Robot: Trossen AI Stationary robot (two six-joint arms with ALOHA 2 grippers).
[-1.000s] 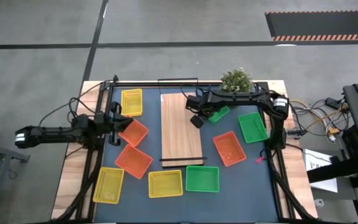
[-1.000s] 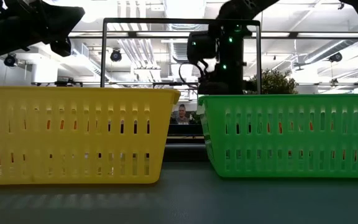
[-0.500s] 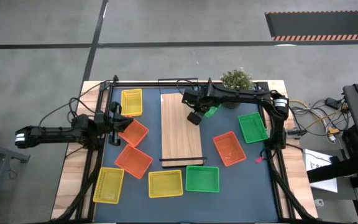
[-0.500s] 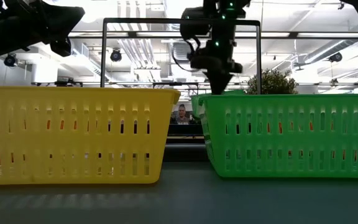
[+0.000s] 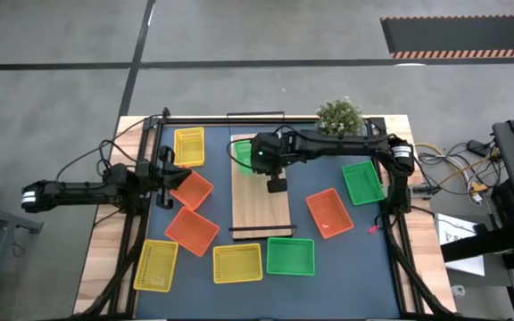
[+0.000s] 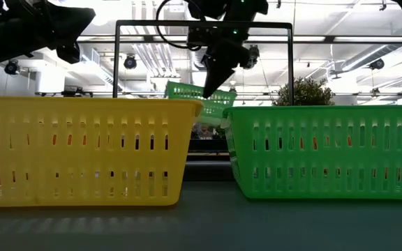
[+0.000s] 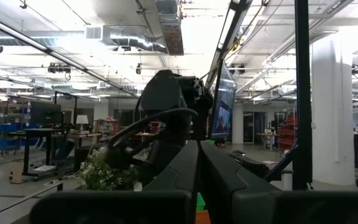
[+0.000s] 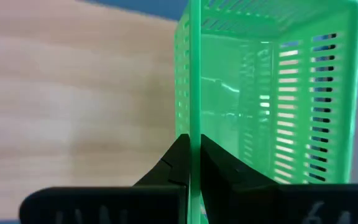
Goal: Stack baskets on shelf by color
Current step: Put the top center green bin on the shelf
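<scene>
My right gripper (image 5: 255, 153) is shut on a green basket (image 5: 241, 151) above the far end of the light-wood shelf (image 5: 260, 192). The low view shows this basket (image 6: 195, 100) tilted and in the air. My left gripper (image 5: 162, 175) is shut and empty at the table's left, beside an orange basket (image 5: 190, 190). Other baskets lie flat on the table: yellow (image 5: 188, 147), orange (image 5: 191, 229), yellow (image 5: 154, 266), yellow (image 5: 237, 263), green (image 5: 290, 256), orange (image 5: 329, 212), green (image 5: 362, 181). My right gripper pinches one side wall of the green basket at its rim (image 8: 190, 127), one finger inside the basket and one outside. The fingers (image 6: 211, 78) slant down from the table's right. The basket hangs tilted below them, clear of the shelf.
A potted plant (image 5: 339, 114) stands at the far edge, behind the right arm. The shelf's black wire frame (image 6: 201, 25) rises at its ends. A yellow basket (image 6: 82, 150) and a green basket (image 6: 326, 150) stand close to the low camera.
My right gripper has gone up and toward the table's left, carrying the green basket from the right of the shelf to above the shelf's far end. The basket is lifted clear and tilted.
</scene>
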